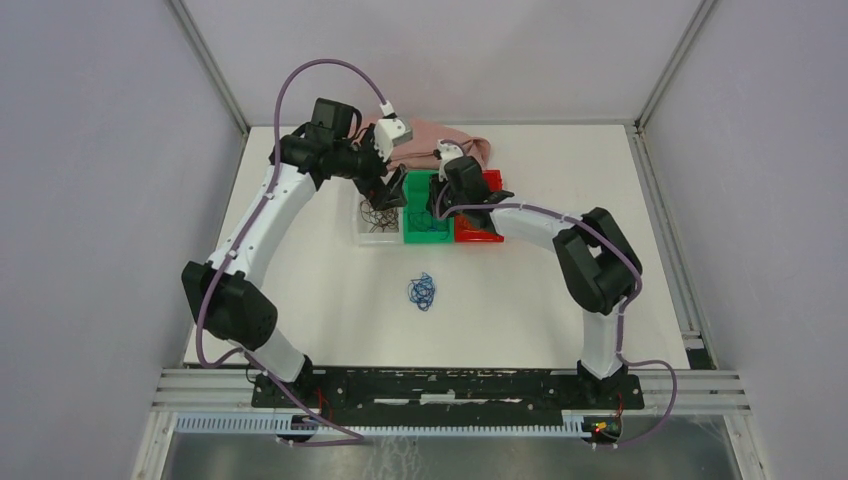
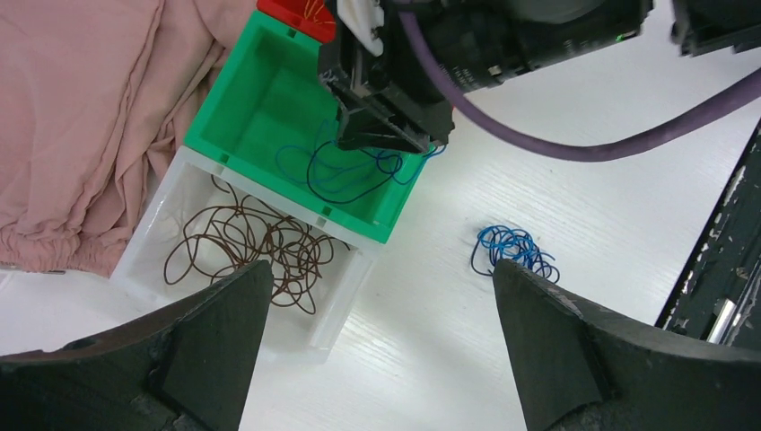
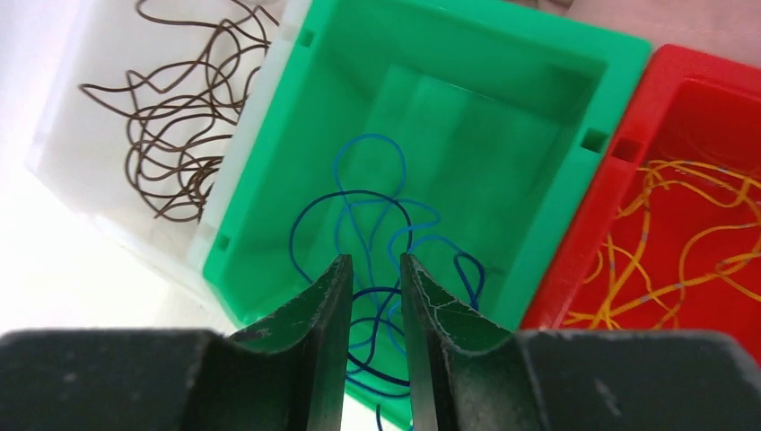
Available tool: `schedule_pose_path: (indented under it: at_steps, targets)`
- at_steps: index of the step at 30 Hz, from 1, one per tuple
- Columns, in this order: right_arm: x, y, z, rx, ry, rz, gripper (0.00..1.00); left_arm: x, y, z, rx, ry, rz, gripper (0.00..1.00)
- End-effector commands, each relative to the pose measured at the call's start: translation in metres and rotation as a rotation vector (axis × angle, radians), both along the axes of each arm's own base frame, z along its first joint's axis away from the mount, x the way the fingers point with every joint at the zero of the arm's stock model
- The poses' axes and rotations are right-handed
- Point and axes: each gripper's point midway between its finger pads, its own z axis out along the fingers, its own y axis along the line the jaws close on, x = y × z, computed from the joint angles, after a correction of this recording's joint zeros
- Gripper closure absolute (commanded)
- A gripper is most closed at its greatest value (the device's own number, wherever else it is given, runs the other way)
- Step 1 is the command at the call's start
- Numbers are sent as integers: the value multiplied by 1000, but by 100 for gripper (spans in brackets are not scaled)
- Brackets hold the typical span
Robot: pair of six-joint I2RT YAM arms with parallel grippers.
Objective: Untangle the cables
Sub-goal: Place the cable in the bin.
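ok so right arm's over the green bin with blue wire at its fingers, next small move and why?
Probably open the right gripper wider, then lift straight up. Its jaws stand almost closed above the green bin, with a blue cable running between them; whether they pinch it I cannot tell. Most of that cable lies in the bin, so letting go should finish the drop.

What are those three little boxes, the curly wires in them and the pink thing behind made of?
The green bin, red bin and white bin look like hard moulded plastic: smooth, slightly glossy walls, slotted rims. The brown wires, blue wires and yellow wires seem thin, plastic-coated, springy, holding loose curls; any core is hidden. The pink cloth looks like soft matte fabric, judging by its folds.
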Motion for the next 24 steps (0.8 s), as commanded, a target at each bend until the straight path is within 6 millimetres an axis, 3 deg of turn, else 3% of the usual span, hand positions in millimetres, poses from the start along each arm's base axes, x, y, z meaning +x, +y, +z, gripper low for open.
schedule_pose_path:
  at_steps: [1, 6, 9, 15, 19, 24]
  targets:
    - [20, 19, 16, 50, -26, 12, 68, -1, -2, 25, -61, -43, 37, 1]
    - [26, 35, 9, 73, 10, 43, 69, -5, 0, 34, -76, -71, 50, 1]
    - [31, 44, 18, 88, 9, 65, 67, -6, 1, 36, -83, -79, 68, 1]
    - [29, 41, 72, 110, -91, 97, 45, -6, 11, 37, -58, -92, 125, 1]
    - [15, 32, 111, 128, -148, 109, 39, -4, 21, 44, -36, -129, 179, 1]
    - [-15, 21, 133, 141, -123, 122, 29, 2, 34, 47, 1, -161, 248, 1]
